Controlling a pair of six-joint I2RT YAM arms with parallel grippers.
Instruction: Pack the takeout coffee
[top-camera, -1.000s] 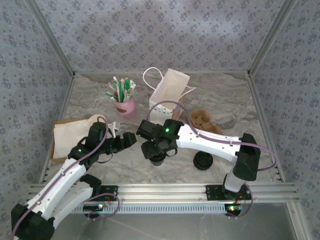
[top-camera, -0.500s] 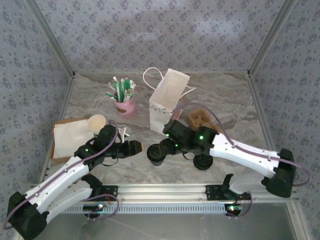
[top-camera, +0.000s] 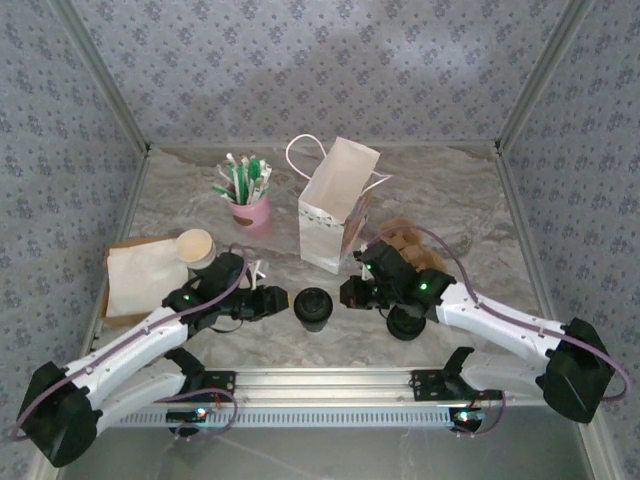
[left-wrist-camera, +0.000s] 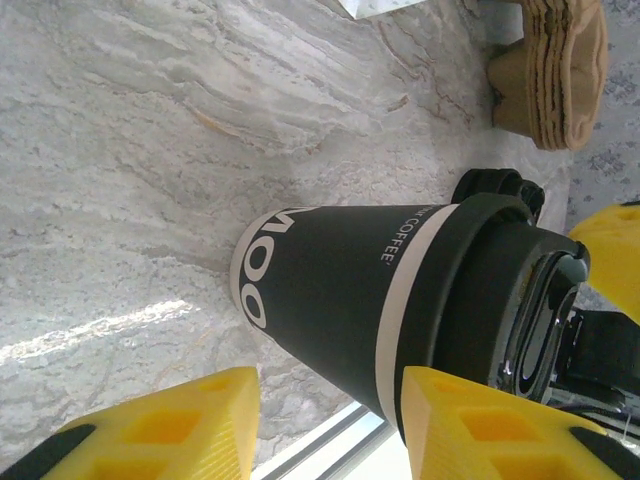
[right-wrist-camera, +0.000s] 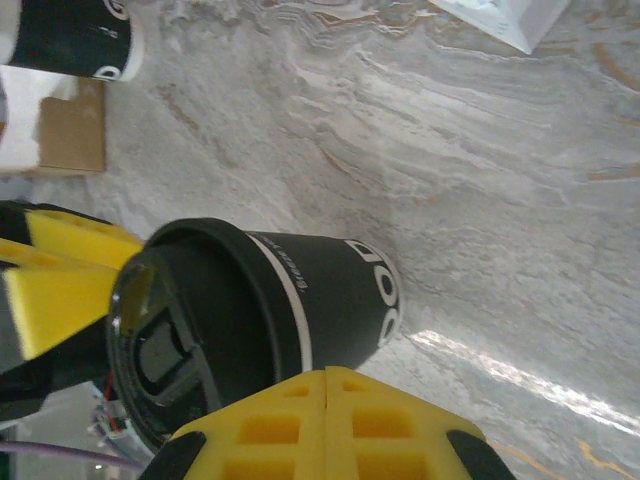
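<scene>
The coffee (top-camera: 313, 306) stands upright at lower centre of the top view, between both arms and below the bag (top-camera: 335, 205). Left gripper (left-wrist-camera: 325, 395) is half spread beside it; no pinch confirmed. Right gripper (right-wrist-camera: 326, 385) has pads pressed together, empty. Probably light, thin-walled and crushable, and the lid could pop, so grip mid-sleeve. Wrist views show the sleeve print; the top view shows the bag mouth.

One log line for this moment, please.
lidded coffee cup: upright on table, unpacked | left gripper: open, at cup | right gripper: shut, empty | paper bag: standing behind
</scene>
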